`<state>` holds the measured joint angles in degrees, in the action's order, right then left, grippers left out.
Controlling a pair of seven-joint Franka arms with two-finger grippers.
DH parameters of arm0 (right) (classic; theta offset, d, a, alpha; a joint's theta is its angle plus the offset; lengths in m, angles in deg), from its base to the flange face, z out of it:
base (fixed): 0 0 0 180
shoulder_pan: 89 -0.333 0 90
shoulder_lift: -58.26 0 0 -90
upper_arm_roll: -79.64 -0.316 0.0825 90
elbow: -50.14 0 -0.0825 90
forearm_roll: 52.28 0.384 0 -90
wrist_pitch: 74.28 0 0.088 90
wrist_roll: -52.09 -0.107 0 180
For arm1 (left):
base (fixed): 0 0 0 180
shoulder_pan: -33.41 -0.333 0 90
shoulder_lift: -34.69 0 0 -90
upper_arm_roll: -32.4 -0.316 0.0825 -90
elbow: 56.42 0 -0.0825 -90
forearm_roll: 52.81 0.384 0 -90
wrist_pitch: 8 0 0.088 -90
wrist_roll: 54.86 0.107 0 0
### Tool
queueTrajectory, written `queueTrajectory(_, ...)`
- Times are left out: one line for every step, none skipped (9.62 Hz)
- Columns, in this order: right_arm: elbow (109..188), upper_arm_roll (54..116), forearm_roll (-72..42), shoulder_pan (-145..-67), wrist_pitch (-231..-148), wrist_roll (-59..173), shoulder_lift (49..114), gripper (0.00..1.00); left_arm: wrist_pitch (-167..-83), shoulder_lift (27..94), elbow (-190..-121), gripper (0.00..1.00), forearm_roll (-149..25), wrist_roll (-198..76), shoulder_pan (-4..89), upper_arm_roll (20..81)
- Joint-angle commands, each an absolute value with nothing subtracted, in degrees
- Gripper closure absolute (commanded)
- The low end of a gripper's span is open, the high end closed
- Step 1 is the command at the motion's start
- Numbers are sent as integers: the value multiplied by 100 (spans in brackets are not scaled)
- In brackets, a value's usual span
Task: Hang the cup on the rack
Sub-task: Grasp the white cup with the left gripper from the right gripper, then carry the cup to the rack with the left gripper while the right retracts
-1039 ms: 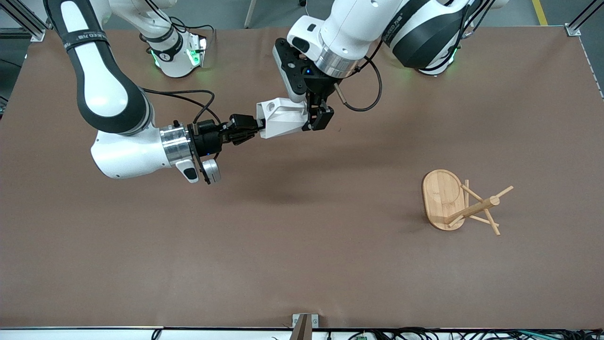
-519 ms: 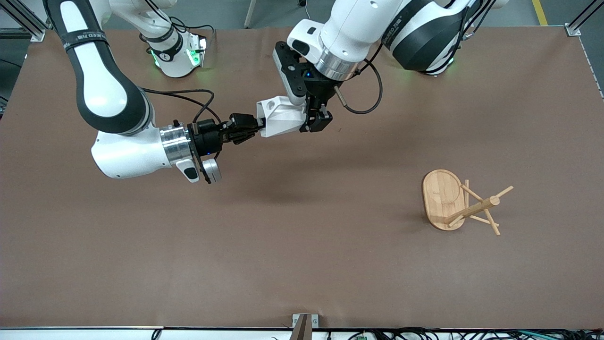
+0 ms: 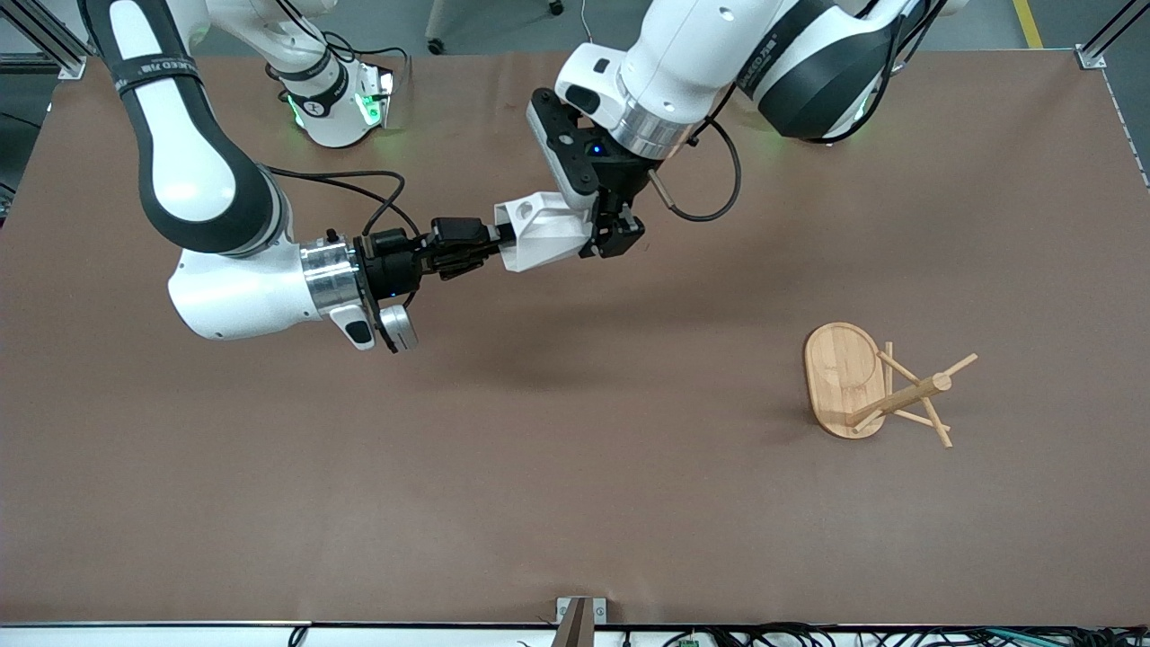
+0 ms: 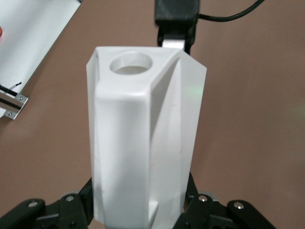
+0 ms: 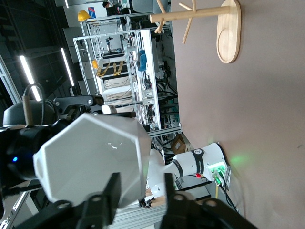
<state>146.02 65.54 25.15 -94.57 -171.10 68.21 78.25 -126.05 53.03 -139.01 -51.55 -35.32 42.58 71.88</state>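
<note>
The white faceted cup [image 3: 544, 234] hangs in the air on its side, between both grippers, over the table's middle. My left gripper [image 3: 615, 235] is shut on one end of it; in the left wrist view the cup [image 4: 143, 133] fills the space between the left gripper's [image 4: 140, 200] jaws. My right gripper [image 3: 485, 243] is at the end with the handle hole, its fingers spread, and a gap shows beside the cup [image 5: 90, 157] in the right wrist view, between the right gripper's [image 5: 139, 193] jaws. The bamboo rack [image 3: 898, 395] stands upright toward the left arm's end, also showing in the right wrist view [image 5: 200, 14].
The brown table [image 3: 575, 503] carries only the rack, on its oval base [image 3: 840, 373], nearer to the front camera than the grippers. The arms' bases and cables lie along the robots' edge.
The cup and my left gripper have shifted slightly toward the left arm's end, and the cup has tilted a little. The right arm has barely moved. The rack has not moved.
</note>
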Motion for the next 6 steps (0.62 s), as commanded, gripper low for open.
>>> queueTrajectory(14630, 6933, 2525, -9445, -17008, 6799, 7655, 0, -12543, 5341, -13983, 69, -5061, -3789, 4045, 7143)
queueTrajectory(14682, 7240, 2263, -9454, -16982, 6799, 7506, 0, -12543, 5341, -14001, 69, -5061, -3998, 3966, 7143)
queueTrajectory(14674, 7548, 1399, -9454, -16973, 6756, 7331, 0, -12447, 5315, -14018, 69, -5061, -4462, 3861, 7143)
queueTrajectory(14691, 7795, 756, -9462, -16973, 6686, 7111, 0, -12307, 5271, -14036, 69, -5061, -5058, 3746, 7143)
queueTrajectory(14700, 8119, 1, -9454, -16894, 6685, 7014, 0, -12262, 5262, -14053, 69, -5061, -5508, 3632, 7143)
queueTrajectory(14683, 8322, -633, -9428, -16737, 6685, 6865, 0, -12148, 5253, -14071, 69, -5061, -5904, 3448, 7151)
